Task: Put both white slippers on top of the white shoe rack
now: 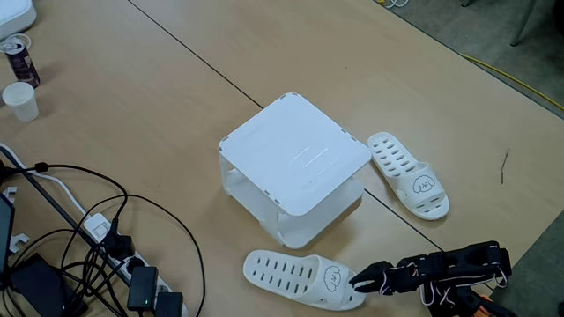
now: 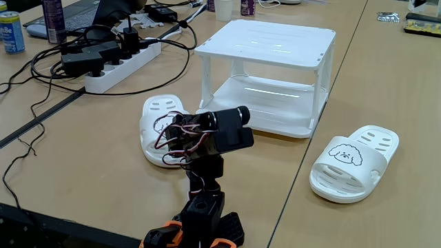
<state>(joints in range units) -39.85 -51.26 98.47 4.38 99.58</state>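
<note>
The white shoe rack stands mid-table with nothing on its flat top. One white slipper lies flat on the table beside the rack. The other white slipper lies in front of the rack, partly hidden behind the arm in one fixed view. My black gripper reaches low along the table to this slipper's strap end. Its fingers look spread, with the tips at the strap's edge. The slipper still rests flat on the table.
A power strip with plugs and tangled black cables sits on the side of the table away from the loose slipper. A paper cup and a can stand farther off. The table edge runs close behind my arm.
</note>
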